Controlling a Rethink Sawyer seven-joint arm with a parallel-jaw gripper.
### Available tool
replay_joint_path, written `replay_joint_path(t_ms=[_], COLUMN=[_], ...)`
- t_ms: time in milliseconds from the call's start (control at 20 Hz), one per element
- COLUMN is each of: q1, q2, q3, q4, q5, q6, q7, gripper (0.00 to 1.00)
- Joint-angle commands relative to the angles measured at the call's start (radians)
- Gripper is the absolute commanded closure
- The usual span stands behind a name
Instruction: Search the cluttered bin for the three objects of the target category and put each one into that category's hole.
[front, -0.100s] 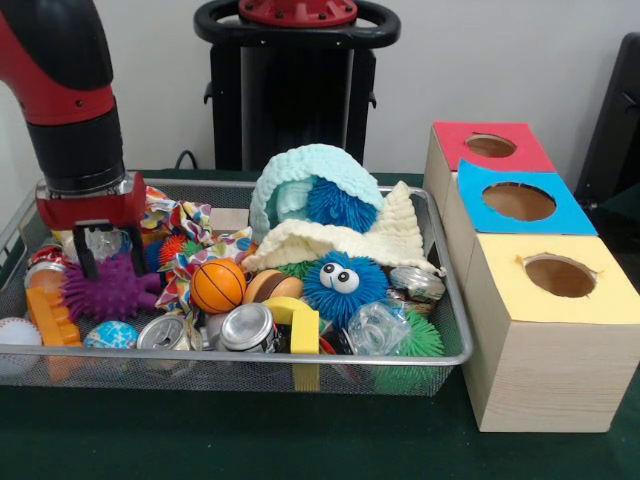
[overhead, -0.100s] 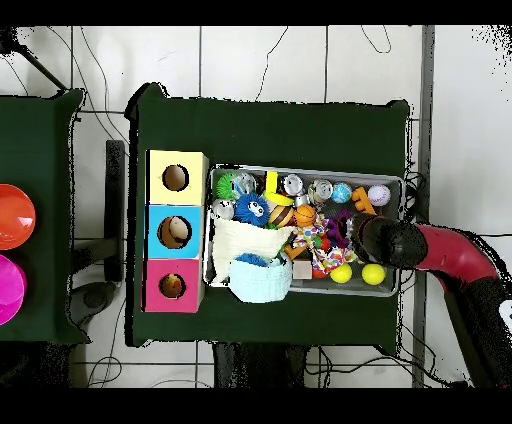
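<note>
Purple spiky ball (front, -0.100s: 110, 290) just under pincer (front, -0.100s: 108, 262), prongs apart, nothing gripped, wire bin (front, -0.100s: 452, 300).

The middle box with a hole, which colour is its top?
Blue top on the middle box, clearest in the front view.

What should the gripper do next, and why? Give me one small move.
Probably lower a little and close. The gripper hangs open in the wire bin at its end farthest from the three boxes, with its fingers just above the purple spiky ball. Nothing is held yet, so that ball looks like the nearest thing to grasp.
</note>
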Motion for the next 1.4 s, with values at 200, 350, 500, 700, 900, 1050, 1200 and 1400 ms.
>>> replay_joint_path(t_ms=[200, 350, 500, 700, 900, 1050, 1200, 1400], q1=[-0.035, -0.055, -0.112, -0.148, -0.166, -0.179, -0.131, -0.089], q2=[0.079, 0.126, 0.193, 0.274, 0.308, 0.303, 0.21, 0.021], q3=[0.03, 0.055, 0.125, 0.196, 0.266, 0.287, 0.222, 0.202], q4=[-0.092, -0.134, -0.169, -0.261, -0.288, -0.209, -0.105, 0.103], q5=[-0.037, -0.041, -0.028, -0.004, 0.01, 0.003, -0.033, -0.082], q6=[0.006, 0.01, 0.041, 0.164, 0.168, 0.083, 0.016, -0.254], q7=[-0.17, -0.23, -0.369, -0.556, -0.619, -0.547, -0.356, -0.092], gripper=[0.0, 0.0, 0.0, 0.0, 0.0, 0.0, 0.0, 0.0])
